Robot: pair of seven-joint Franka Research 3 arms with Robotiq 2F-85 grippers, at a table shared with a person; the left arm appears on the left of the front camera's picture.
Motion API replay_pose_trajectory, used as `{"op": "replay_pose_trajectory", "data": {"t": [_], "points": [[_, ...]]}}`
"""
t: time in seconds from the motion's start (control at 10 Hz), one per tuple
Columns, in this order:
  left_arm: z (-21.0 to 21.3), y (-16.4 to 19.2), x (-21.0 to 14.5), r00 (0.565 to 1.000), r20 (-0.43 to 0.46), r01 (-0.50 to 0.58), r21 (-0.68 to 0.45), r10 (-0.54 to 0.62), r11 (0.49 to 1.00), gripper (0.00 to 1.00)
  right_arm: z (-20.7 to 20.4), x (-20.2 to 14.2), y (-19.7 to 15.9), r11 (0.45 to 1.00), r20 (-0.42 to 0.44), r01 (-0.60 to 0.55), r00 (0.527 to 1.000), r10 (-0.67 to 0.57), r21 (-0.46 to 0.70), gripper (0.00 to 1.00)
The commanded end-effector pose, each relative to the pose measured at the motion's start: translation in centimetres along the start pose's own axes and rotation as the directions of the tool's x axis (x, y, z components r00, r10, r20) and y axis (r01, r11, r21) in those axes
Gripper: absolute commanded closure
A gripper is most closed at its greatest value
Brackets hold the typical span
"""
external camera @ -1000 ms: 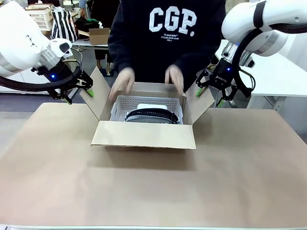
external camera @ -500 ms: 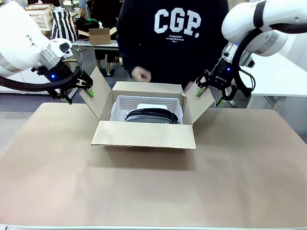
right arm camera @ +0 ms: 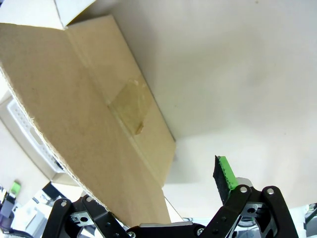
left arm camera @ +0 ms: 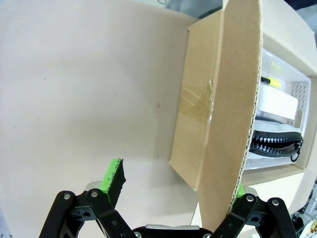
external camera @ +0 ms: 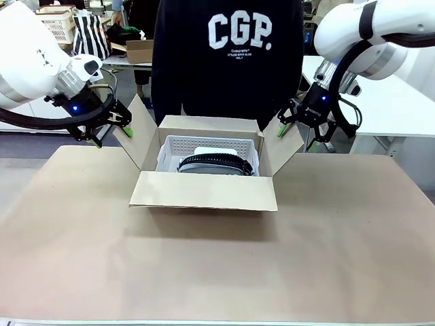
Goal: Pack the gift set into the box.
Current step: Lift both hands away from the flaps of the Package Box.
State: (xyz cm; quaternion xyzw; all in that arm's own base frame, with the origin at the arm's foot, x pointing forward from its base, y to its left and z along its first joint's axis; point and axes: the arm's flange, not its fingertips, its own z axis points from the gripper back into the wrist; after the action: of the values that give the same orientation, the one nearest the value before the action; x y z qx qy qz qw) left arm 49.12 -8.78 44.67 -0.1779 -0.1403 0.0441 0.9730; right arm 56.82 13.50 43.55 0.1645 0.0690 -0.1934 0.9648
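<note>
Gift set [external camera: 212, 161], a light grey plastic basket holding a zippered pouch and a white box, is lying inside the large brown cardboard box [external camera: 204, 191] at centre. Left gripper [external camera: 112, 136] and right gripper [external camera: 296, 138] are gaping wide astride its side flaps; a person [external camera: 228, 68] is standing behind.

The left arm [external camera: 27, 61] enters from the left side, with the wrist bent downward and inward. The left claw [external camera: 112, 136] is at mid height, jaws wide apart. The left claw's pad [left arm camera: 113, 177] is green and faces inward. The right arm [external camera: 360, 34] enters from the right side, wrist angled downward and inward. The right claw [external camera: 296, 138] sits at similar height, jaws wide apart. The right claw's pad [right arm camera: 225, 179] is exposed; its opposite finger is partly hidden.
</note>
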Motion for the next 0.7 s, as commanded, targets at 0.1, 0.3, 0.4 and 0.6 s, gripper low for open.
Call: {"op": "replay_pose_trajectory", "data": {"t": [0.1,0.3,0.4,0.6], "points": [[0.08,0.04,0.02,1.000,0.009,0.000,-0.001,0.000,1.000,0.00,0.34,-0.03,0.08,1.000,0.000,-0.008,1.000,0.008,-0.014,0.00],[0.08,0.04,0.02,1.000,0.009,0.000,-0.001,0.000,1.000,0.00,0.34,-0.03,0.08,1.000,0.000,-0.008,1.000,0.008,-0.014,0.00],[0.08,0.04,0.02,1.000,0.009,0.000,-0.001,0.000,1.000,0.00,0.34,-0.03,0.08,1.000,0.000,-0.008,1.000,0.008,-0.014,0.00],[0.08,0.04,0.02,1.000,0.009,0.000,-0.001,0.000,1.000,0.00,0.34,-0.03,0.08,1.000,0.000,-0.008,1.000,0.008,-0.014,0.00]]}}
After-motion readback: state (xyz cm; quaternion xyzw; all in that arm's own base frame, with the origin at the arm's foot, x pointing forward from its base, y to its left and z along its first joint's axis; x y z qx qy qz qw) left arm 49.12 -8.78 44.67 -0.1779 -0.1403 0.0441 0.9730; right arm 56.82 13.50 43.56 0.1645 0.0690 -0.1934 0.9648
